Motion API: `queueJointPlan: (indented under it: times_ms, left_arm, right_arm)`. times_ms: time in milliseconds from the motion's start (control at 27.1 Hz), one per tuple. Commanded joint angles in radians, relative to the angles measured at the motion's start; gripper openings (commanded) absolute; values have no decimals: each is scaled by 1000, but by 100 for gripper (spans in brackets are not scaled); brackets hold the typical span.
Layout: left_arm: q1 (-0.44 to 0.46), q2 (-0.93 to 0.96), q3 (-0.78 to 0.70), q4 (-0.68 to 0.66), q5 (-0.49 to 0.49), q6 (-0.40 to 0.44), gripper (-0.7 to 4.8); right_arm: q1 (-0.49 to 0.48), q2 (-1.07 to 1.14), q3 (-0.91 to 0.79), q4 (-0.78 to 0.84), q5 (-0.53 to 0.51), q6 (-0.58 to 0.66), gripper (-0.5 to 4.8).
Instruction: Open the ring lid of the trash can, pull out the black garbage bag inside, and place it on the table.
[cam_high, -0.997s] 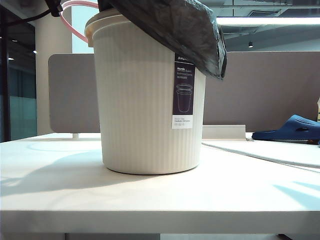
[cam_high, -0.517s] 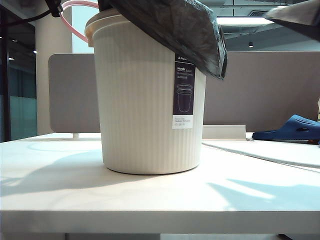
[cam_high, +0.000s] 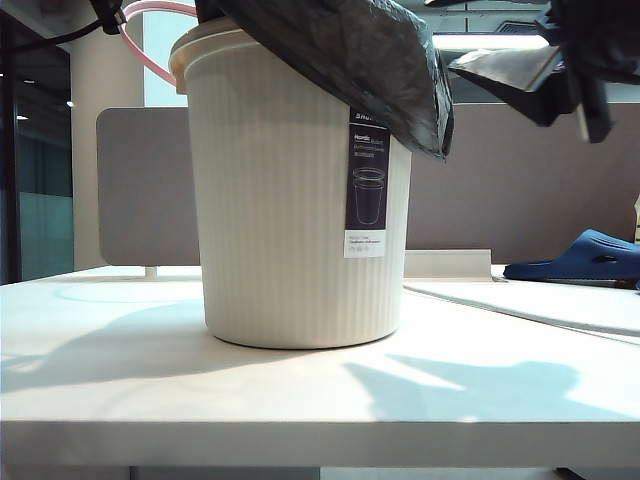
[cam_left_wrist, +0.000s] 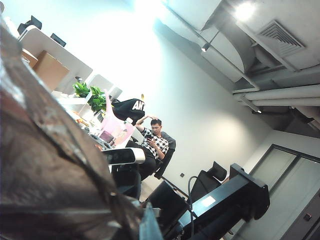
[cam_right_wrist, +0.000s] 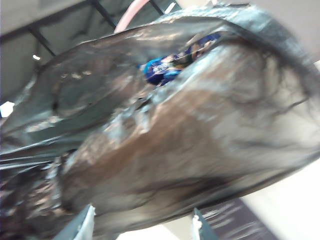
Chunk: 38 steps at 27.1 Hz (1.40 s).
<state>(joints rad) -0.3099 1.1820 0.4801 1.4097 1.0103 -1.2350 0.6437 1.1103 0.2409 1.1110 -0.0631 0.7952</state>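
Observation:
The cream ribbed trash can stands mid-table. Its pale-pink ring lid is lifted above the rim at the back left, where my left gripper is shut on it. In the left wrist view only one fingertip shows, next to the black garbage bag. The bag bulges out of the can and hangs over its right rim. My right gripper hovers open to the right of the bag, level with the rim. In the right wrist view the right gripper faces the bag, nothing between its fingers.
A blue slipper lies at the far right on the white table. A grey partition panel stands behind the can. Something blue shows through the bag's mouth.
My right gripper has come into the exterior view from the upper right and moved down and left toward the bag; its shadow has spread on the table. Left gripper, lid and can have kept still.

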Motion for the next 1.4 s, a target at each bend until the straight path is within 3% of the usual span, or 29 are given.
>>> queueJointPlan:
  times_ms: [37, 517, 960, 1107, 1403]
  left_arm:
    - [-1, -3, 2, 6, -1, 10, -6]
    - [-1, -3, 2, 2, 12, 12, -6]
    - [-1, -3, 2, 1, 15, 24, -6]
    - [-1, -3, 2, 1, 15, 23, -6]
    - [-1, -3, 2, 2, 23, 23, -6]
  right_arm:
    - [26, 60, 5, 112, 1, 62, 245]
    - [138, 327, 96, 301, 32, 182, 249]
    - [139, 354, 121, 301, 42, 208, 249]
    - [158, 376, 142, 302, 37, 233, 282]
    - [220, 411, 152, 301, 47, 237, 285]
